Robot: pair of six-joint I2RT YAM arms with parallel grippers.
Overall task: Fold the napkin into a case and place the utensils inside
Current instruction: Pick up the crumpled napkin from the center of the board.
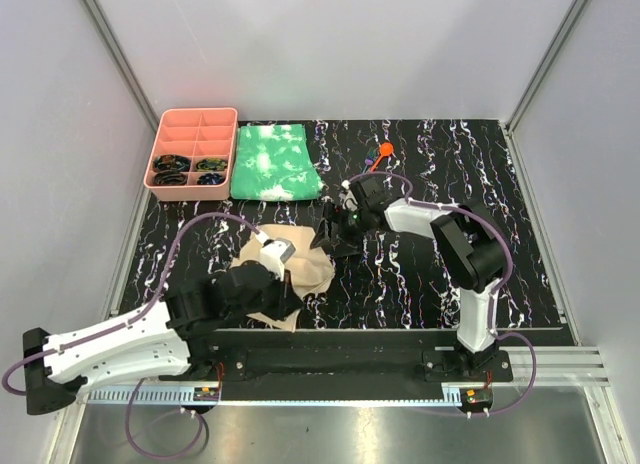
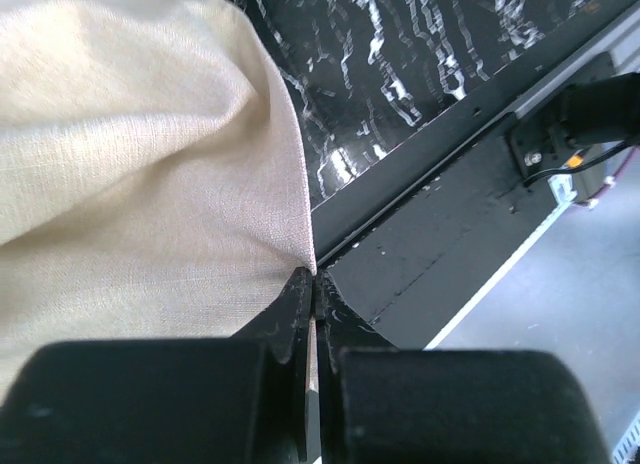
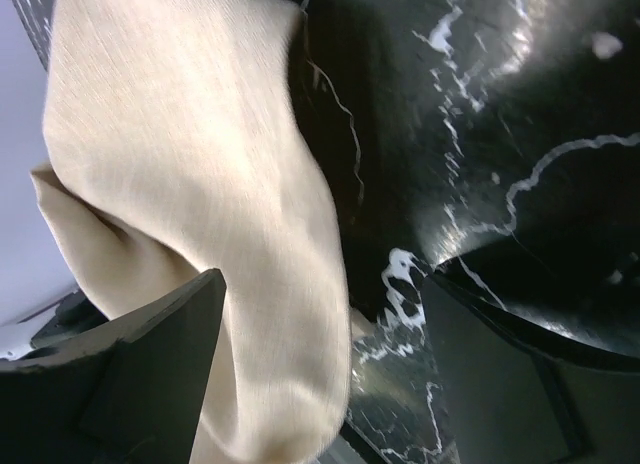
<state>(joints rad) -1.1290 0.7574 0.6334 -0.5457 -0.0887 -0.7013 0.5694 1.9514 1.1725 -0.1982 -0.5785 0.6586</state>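
The tan napkin (image 1: 305,267) lies rumpled on the black marbled table, left of centre. My left gripper (image 1: 283,296) is shut on a corner of the napkin (image 2: 150,184) close to the table's front rail; in the left wrist view a thin strip of cloth shows between the shut left gripper (image 2: 314,281) fingers. My right gripper (image 1: 335,240) stands open at the cloth's right side. In the right wrist view a rolled fold of napkin (image 3: 200,164) hangs between the right gripper (image 3: 322,284) fingers, nearer the left one. The utensils, an orange spoon (image 1: 384,150) and a slim blue one (image 1: 373,164), lie at the back.
A salmon divided tray (image 1: 192,119) holding dark items sits at the back left. A green-and-white mottled cloth (image 1: 273,162) lies beside it. The black front rail (image 1: 330,346) runs along the near edge, also seen as the rail (image 2: 450,214) beside the left gripper.
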